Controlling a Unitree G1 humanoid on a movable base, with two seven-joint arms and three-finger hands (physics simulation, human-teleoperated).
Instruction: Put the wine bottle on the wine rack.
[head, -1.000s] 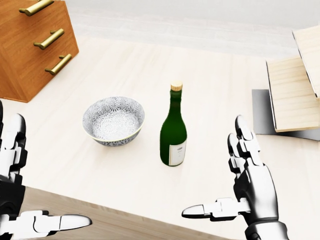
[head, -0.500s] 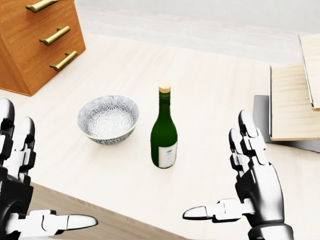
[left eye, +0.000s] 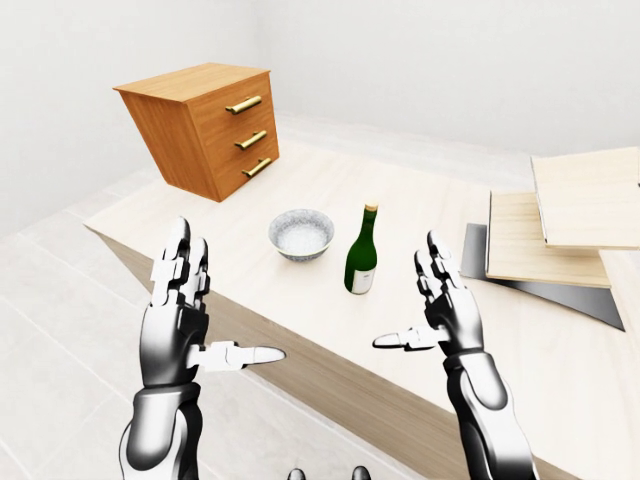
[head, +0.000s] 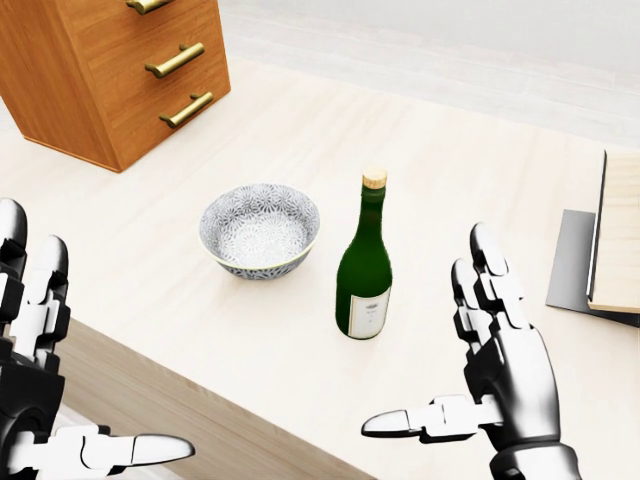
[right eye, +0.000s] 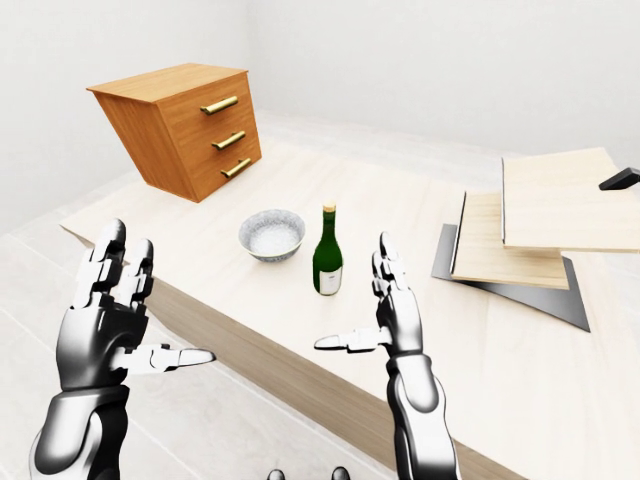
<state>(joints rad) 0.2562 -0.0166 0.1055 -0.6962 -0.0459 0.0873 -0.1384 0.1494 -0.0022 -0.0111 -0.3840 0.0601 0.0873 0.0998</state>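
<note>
A dark green wine bottle (head: 365, 265) with a cork top and a white label stands upright on the pale wooden table (head: 450, 140). The wine rack (left eye: 560, 225), made of slanted light wood boards on a grey base, sits at the right of the left-eye view, and only its edge shows in the head view. My right hand (head: 435, 345) is open, held low to the right of the bottle and not touching it. My left hand (head: 95, 345) is open too, off the table's near edge at the lower left. Neither hand holds anything.
A patterned grey bowl (head: 260, 230) stands just left of the bottle. An orange-brown cabinet (head: 110, 70) with three brass-handled drawers sits at the table's upper left. The table's near edge (head: 200, 385) runs diagonally across the bottom of the head view.
The whole picture has shifted, so the camera moved: bottle, bowl and cabinet slid right in the head view, and the rack slid towards the right edge. Both hands stay open and much as they were.
</note>
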